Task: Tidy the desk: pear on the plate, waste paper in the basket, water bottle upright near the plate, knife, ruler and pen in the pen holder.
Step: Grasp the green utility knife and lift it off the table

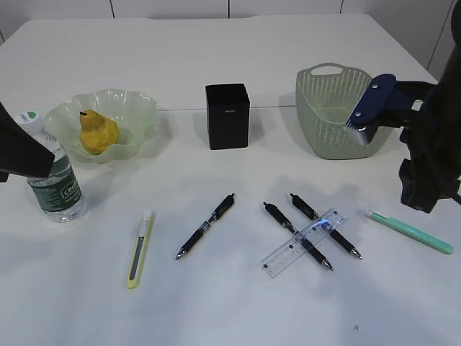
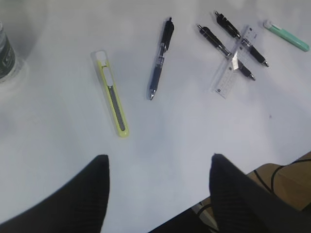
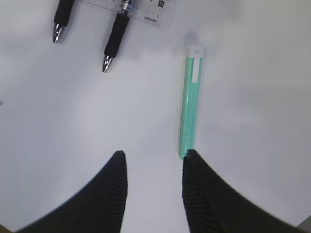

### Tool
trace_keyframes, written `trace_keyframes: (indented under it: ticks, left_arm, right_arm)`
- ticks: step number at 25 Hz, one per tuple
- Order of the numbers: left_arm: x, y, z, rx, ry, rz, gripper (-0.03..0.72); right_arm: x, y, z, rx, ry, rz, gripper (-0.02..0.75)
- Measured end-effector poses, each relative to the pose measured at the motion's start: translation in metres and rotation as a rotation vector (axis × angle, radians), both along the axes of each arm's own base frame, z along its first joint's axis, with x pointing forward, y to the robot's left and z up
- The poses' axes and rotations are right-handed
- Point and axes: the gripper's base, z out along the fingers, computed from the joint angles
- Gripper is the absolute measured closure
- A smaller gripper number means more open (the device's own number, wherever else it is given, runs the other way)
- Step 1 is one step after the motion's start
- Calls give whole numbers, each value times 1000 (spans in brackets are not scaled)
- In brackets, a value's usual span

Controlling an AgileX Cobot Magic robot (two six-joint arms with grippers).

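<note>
Ruffled glass plate (image 1: 137,115), lattice basket (image 1: 317,122), clear ruler (image 1: 302,244)

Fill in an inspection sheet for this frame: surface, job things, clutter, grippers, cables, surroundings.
Surface: white table.
Job things: pear on plate; bottle upright left of the plate; holder upright; basket, no paper seen; yellow knife, green knife, three pens flat on table; ruler across two pens.
Clutter: nothing seen.
Grippers: left gripper open, empty; right gripper open, empty, above the green knife.
Cables: cable past the table edge.
Surroundings: white wall panels.
</note>
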Motion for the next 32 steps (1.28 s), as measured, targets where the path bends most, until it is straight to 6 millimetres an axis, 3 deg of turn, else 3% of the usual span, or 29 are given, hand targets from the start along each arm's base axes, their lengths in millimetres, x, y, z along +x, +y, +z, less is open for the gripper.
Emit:
trace_keyframes:
  ticks: [8, 14, 21, 28, 32]
  left_arm:
    - [2, -1, -2, 1, 11, 0, 232]
    - [5, -1, -5, 6, 22, -3, 232]
    - [5, -2, -6, 9, 23, -7, 232]
    - [5, -2, -6, 10, 22, -9, 232]
    - [5, -2, -6, 10, 22, -9, 232]
  right_arm:
    - [20, -18, -30, 29, 50, -55, 423]
    - [30, -29, -37, 100, 65, -63, 423]
    - [51, -27, -39, 113, 67, -46, 423]
    - [57, -27, -44, 131, 86, -55, 412]
    - [57, -28, -44, 140, 87, -63, 278]
